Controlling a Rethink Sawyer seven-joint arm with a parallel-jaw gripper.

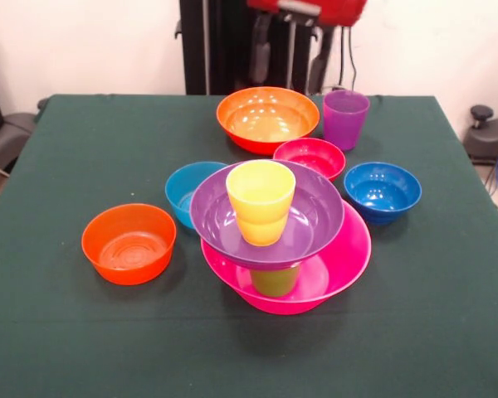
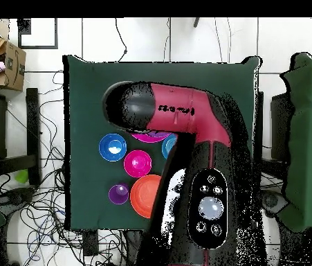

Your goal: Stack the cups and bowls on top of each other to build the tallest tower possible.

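Note:
The tower stands at the table's middle in the front view. The big pink bowl (image 1: 349, 257) is its base. The lime green cup (image 1: 275, 282) stands in it and carries the big purple bowl (image 1: 315, 220). The yellow cup (image 1: 261, 199) stands upright in that bowl. Loose on the table are the big orange bowl (image 1: 267, 118), purple cup (image 1: 345, 118), red bowl (image 1: 310, 157), dark blue bowl (image 1: 383, 191), light blue bowl (image 1: 185, 192) and small orange bowl (image 1: 129, 243). In the overhead view the red and black arm (image 2: 179, 118) covers the tower. The gripper shows only in the front view.
The pedestal (image 1: 257, 46) stands at the table's far edge. The light blue bowl touches the tower's left side. In the overhead view the dark blue bowl (image 2: 113, 147), red bowl (image 2: 138, 163), purple cup (image 2: 119, 194) and big orange bowl (image 2: 144, 196) lie left of the arm.

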